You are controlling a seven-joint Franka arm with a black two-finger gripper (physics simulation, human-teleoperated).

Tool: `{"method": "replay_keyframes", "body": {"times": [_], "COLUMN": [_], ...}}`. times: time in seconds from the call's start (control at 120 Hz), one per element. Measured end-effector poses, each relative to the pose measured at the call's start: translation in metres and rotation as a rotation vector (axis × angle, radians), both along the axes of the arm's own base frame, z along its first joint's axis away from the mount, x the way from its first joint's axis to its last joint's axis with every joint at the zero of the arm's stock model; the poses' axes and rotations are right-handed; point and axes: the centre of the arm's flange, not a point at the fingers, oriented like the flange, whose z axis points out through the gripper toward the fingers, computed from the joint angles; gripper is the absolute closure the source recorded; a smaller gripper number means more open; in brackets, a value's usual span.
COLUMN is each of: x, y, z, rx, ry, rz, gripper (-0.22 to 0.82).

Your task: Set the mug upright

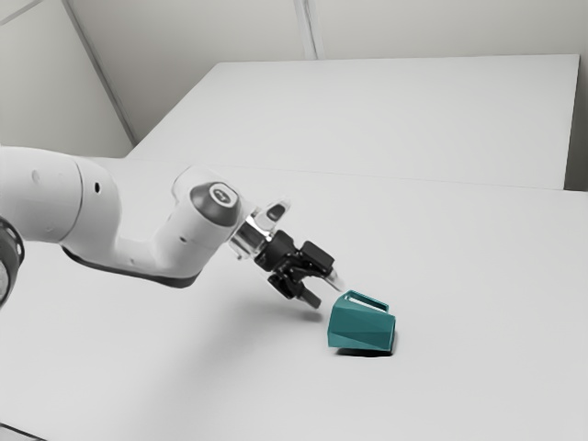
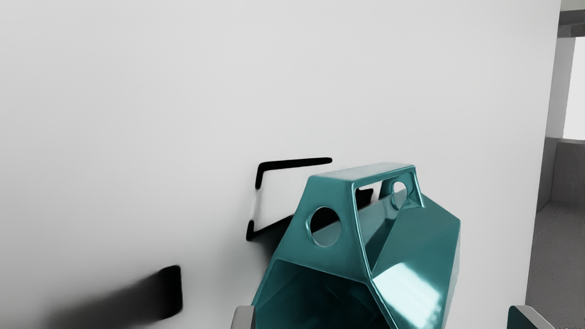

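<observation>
Just beyond open gripper (image 1: 326, 292), mug (image 1: 360, 326) lies on side.

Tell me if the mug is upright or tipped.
Tipped: the mug lies on its side, handle up, its mouth facing the gripper.

Here's the white table, (image 1: 478, 266) spread wide across the exterior view, with a second pale flat surface (image 1: 395, 110) beyond it, and behind that a light wall (image 1: 184, 37) carrying a narrow strip! (image 1: 308, 28) Over to the wrist view, and past the table's straight edge there's a dark grey speckled surface, (image 2: 555, 256) plus a bright white patch (image 2: 576, 87) beside grey framing!
</observation>
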Motion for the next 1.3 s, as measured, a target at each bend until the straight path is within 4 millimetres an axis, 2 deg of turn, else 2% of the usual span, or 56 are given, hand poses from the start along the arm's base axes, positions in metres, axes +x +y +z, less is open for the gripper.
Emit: {"method": "replay_keyframes", "body": {"times": [0.15,0.433,0.483,0.6,0.675,0.75,0.9,1.0,1.175,1.3], "x": [-0.009,-0.021,-0.022,-0.022,-0.022,-0.021,-0.022,-0.023,-0.03,-0.033], "y": [-0.022,-0.034,-0.035,-0.036,-0.036,-0.037,-0.049,-0.053,-0.062,-0.06], "z": [-0.003,-0.013,-0.013,-0.013,-0.011,-0.009,0.0,0.017,0.072,0.116], "rx": [-0.052,-0.119,-0.123,-0.129,-0.132,-0.133,-0.142,-0.146,-0.137,0.009], "ry": [-0.018,-0.02,-0.023,-0.036,-0.047,-0.057,-0.084,-0.122,-0.233,-0.332], "rz": [-0.006,0.022,0.021,0.017,0.012,0.006,-0.025,-0.04,-0.091,-0.228], "gripper": [0.0,0.0,0.07,0.38,0.52,0.61,0.7,0.73,0.74,0.74]}}
